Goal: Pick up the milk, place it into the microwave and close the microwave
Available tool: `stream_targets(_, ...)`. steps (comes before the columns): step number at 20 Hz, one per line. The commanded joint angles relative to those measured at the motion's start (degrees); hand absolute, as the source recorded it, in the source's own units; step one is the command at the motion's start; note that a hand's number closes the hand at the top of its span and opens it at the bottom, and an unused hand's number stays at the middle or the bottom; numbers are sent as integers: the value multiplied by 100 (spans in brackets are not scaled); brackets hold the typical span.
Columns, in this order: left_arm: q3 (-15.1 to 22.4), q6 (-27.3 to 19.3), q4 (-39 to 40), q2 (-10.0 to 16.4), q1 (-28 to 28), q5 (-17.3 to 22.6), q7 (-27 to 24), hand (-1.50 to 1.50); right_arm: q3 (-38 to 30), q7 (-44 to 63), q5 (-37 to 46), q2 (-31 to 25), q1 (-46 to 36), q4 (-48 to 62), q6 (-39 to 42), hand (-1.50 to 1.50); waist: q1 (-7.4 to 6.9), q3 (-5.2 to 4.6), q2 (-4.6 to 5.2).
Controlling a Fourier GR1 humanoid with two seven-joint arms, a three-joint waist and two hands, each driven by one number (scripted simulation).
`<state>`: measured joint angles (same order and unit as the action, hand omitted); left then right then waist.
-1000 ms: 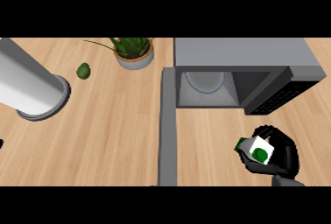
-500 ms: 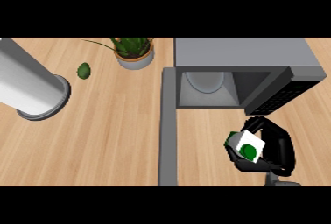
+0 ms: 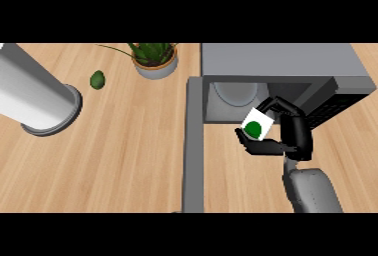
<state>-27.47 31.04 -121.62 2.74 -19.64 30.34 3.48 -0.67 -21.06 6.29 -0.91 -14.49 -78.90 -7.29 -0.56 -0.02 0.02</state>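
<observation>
The milk [image 3: 256, 126] is a white carton with a green dot on top. My right hand [image 3: 289, 136] is shut on it, fingers curled over its far side and thumb below it. It hangs just in front of the mouth of the grey microwave [image 3: 280, 65]. The microwave's door [image 3: 193, 145] stands wide open, seen edge-on as a grey strip running toward me on the left of the carton. Inside the cavity a round glass turntable [image 3: 236, 92] shows. My left hand is out of view.
A large grey cylinder [image 3: 33, 100] stands at the left. A potted plant [image 3: 155, 60] sits at the back beside the microwave, and a small green avocado [image 3: 97, 79] lies to its left on the wooden counter [image 3: 125, 150].
My right hand has carried the milk up and to the left, from the counter's near right to the microwave's opening. The forearm now shows behind it.
</observation>
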Motion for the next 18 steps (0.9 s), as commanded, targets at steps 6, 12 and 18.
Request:
stream_targets(6,-115,-172,175,236,437,129,252,-150,-505,-77,28,-82,-2002,2268,-334,150,-45,5,24)
stream_targets(12,1,95,381,158,439,-92,19,-150,-719,-334,66,-314,-2569,2993,-391,150,-198,5,77)
stream_targets(18,155,131,368,122,545,-133,26,-150,-766,-769,282,-389,-2658,3286,-795,150,-377,3,126)
